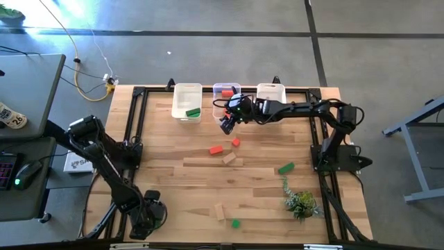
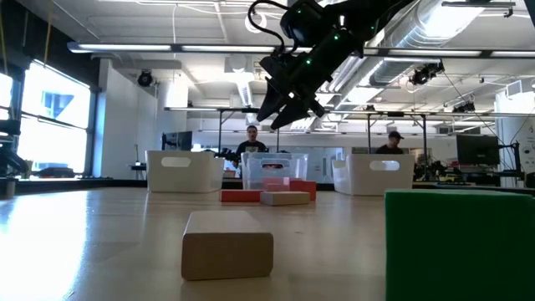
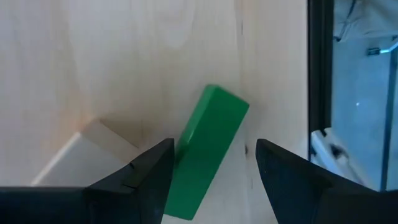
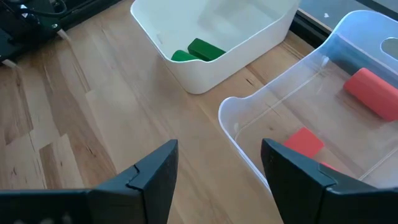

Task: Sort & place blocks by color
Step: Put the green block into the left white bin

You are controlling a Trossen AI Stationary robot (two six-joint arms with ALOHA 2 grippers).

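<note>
1. Sorting is partly done: greens sit in your left bin (image 4: 217, 37), reds in the clear middle bin (image 4: 323, 118).
2. Right gripper (image 1: 229, 123) hovers open, empty, beside that bin.
3. Left gripper (image 3: 211, 180), open, straddles a green block (image 3: 208, 146); loose blocks (image 1: 223, 154) remain.

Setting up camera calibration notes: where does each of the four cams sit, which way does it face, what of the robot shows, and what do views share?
High: overhead, straight down on the table; both arms, right gripper open by the bins.
Low: table height, looking level across to the room; right gripper hangs from above.
Left wrist: past the open left gripper onto a green block.
Right wrist: past its own fingers into the green bin and red bin.
Shared: high and right wrist both show the green bin.
</note>
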